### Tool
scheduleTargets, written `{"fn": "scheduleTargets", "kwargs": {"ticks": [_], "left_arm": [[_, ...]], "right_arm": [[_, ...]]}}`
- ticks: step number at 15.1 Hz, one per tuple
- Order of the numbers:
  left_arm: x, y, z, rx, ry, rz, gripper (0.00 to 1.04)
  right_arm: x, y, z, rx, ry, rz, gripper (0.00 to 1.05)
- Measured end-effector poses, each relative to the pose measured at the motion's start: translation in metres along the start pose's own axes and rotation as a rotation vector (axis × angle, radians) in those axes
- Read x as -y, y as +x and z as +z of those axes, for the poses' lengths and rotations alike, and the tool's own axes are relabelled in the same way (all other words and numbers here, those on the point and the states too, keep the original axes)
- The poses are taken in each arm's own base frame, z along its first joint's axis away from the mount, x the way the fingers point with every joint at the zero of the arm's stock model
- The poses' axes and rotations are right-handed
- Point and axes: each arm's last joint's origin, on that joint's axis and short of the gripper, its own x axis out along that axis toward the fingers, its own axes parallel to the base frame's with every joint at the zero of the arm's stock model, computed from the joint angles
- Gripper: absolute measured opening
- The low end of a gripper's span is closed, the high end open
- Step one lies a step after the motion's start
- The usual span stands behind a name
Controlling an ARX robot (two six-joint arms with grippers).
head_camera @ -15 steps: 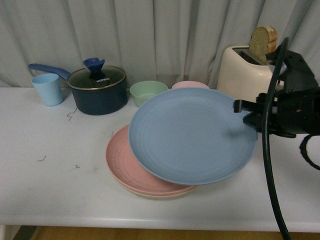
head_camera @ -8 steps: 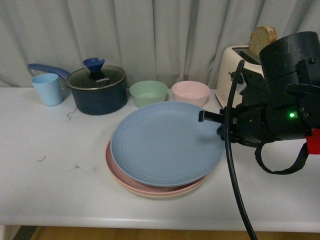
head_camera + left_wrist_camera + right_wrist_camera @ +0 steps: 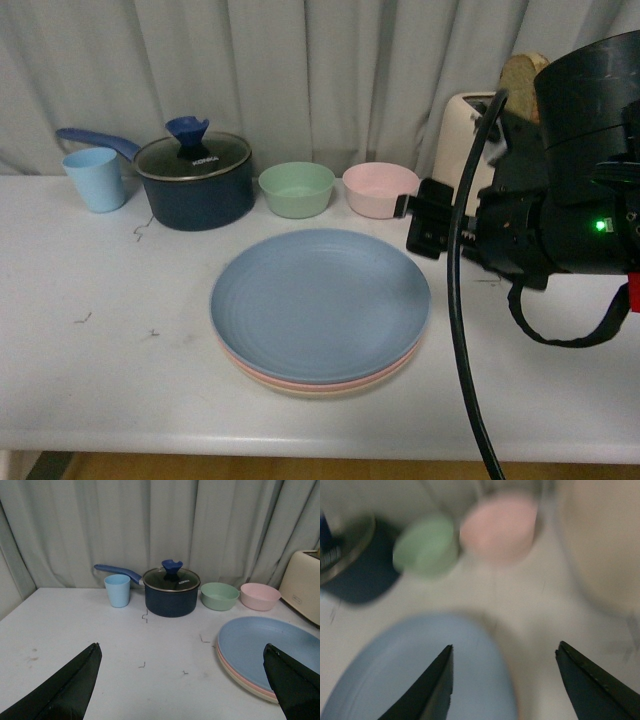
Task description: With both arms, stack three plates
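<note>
1. The right arm fills the right side of the front view, its bulky black wrist housing showing a lit green indicator and a black cable looping down toward the lower edge.
2. The right gripper [image 3: 422,228] projects left from that housing at mid-frame; in its wrist view [image 3: 502,680] the two dark fingers stand spread apart, holding nothing.
3. The left gripper [image 3: 182,692] shows only in its wrist view, fingers wide at the lower corners, empty.
</note>
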Motion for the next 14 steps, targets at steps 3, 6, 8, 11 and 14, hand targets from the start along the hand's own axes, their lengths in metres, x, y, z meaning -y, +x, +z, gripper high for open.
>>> {"fn": "scheduleTargets", "kwargs": {"ticks": [3,6,8,11,14], "left_arm": [[0.0,0.0,0.0,0.0,0.0,0.001,0.98],[0.0,0.0,0.0,0.0,0.0,0.0,0.98],[0.0,0.0,0.0,0.0,0.0,0.0,0.98],[0.0,0.0,0.0,0.0,0.0,0.0,0.98],[0.0,0.0,0.0,0.0,0.0,0.0,0.98]], "right_arm": [[0.037,-0.048,-0.034,0.408,-0.253,-0.199,0.33],[0.047,-0.119,-0.016,0.597,-0.302,-0.205,0.02],[0.059,-0.143,-0.043,0.501,-0.324,-0.204,0.02],[0.063,-0.182,-0.041,0.594,-0.319,-0.204,0.02],[0.066,-0.204,-0.052,0.534,-0.319,-0.206,0.02]]}}
